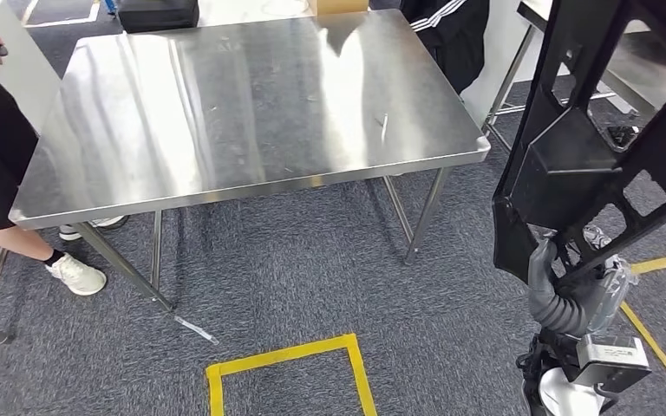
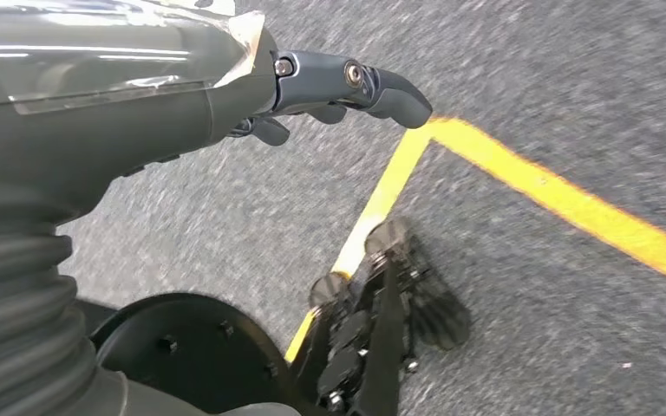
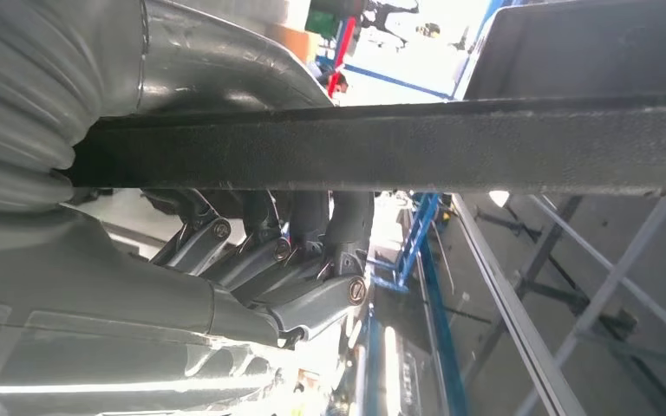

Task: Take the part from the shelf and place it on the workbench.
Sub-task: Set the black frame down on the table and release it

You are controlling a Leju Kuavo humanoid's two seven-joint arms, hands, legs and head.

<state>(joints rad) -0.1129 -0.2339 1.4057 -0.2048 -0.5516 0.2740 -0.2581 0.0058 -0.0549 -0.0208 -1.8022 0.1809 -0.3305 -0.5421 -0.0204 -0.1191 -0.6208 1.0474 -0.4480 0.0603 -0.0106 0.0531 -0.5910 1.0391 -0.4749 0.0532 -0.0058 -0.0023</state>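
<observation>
A large black frame-like part with cut-outs stands tall at the right of the head view, held up by my right hand at its lower end. In the right wrist view my right hand grips a black bar of the part, its dark fingers curled around the bar. The steel workbench stands ahead and left of the part, its top bare. My left hand hangs over the grey carpet with its fingers apart and nothing in it.
A person in dark clothes and white shoes stands at the workbench's left end. A black jacket is behind it. Yellow tape marks the carpet in front. A second steel table is at the far right.
</observation>
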